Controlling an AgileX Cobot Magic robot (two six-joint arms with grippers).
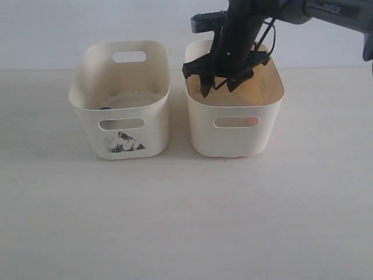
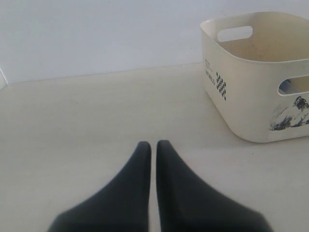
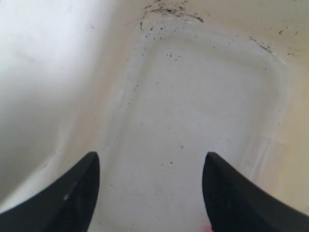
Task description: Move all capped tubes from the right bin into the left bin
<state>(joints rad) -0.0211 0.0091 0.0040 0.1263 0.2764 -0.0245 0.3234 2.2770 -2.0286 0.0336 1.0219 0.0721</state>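
My right gripper (image 1: 218,87) hangs open over the right bin (image 1: 233,143), fingertips dipping just inside its rim. In the right wrist view the open gripper (image 3: 150,159) looks down on the bin's bare, speckled floor (image 3: 193,96); a tiny orange-red sliver (image 3: 207,228) shows beside one finger, too small to identify. The left bin (image 1: 152,125) with its black print stands beside it, and a dark blue cap (image 1: 105,108) of a capped tube peeks over its front rim. My left gripper (image 2: 153,143) is shut and empty above the table, apart from the left bin (image 2: 241,96).
The two bins stand side by side, nearly touching, on a pale table (image 1: 186,221). A white wall (image 1: 58,29) rises behind them. The left arm is outside the exterior view.
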